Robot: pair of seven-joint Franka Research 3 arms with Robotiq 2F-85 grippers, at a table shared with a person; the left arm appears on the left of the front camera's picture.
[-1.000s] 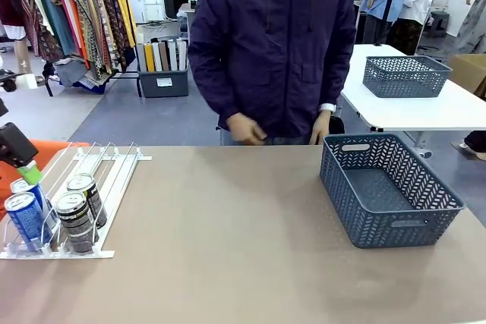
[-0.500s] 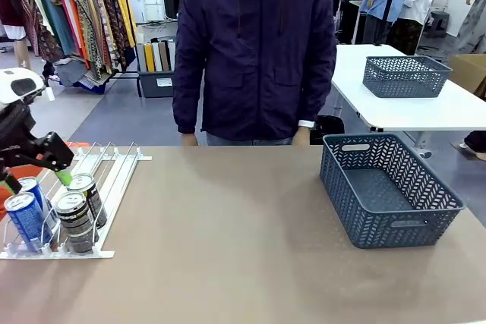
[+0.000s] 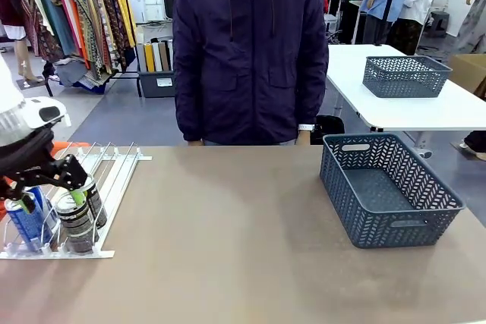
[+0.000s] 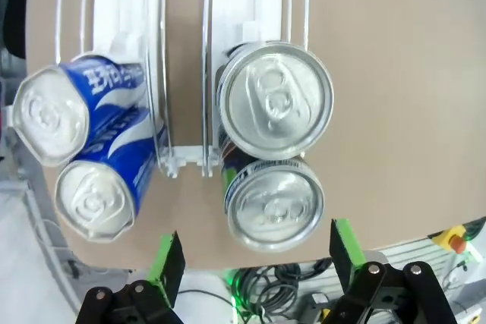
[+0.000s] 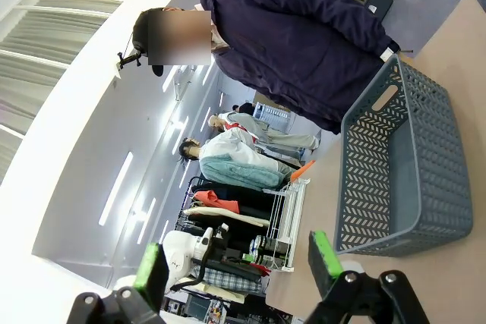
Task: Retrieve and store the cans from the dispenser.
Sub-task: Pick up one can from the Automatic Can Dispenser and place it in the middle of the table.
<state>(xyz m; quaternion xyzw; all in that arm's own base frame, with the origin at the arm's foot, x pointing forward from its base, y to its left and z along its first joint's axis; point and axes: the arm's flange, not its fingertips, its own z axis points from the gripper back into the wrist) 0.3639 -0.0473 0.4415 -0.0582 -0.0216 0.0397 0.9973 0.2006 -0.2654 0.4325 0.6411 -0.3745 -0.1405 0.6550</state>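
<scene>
The dispenser (image 3: 114, 168) stands at the table's left edge with several cans in its lanes. At its low end a blue can (image 3: 23, 221) stands beside two black cans (image 3: 76, 224). My left gripper (image 3: 52, 199) hangs open just above these cans. The left wrist view looks straight down past the open left gripper (image 4: 254, 259): two silver-topped black cans (image 4: 275, 100) stand in one lane and two blue cans (image 4: 95, 199) in the lane beside it. The front black can (image 4: 275, 202) lies just beyond the fingertips, in line with the gap. My right gripper (image 5: 237, 267) is open and holds nothing.
A dark grey woven-pattern basket (image 3: 387, 187) sits at the table's right, also in the right wrist view as the basket (image 5: 402, 165). A person in a dark jacket (image 3: 250, 51) stands at the far edge. Bare tabletop (image 3: 228, 248) spans the middle.
My left gripper has dropped and shifted right, from above the dispenser's left lane to just over the front cans. The person's hands have dropped behind the table edge.
</scene>
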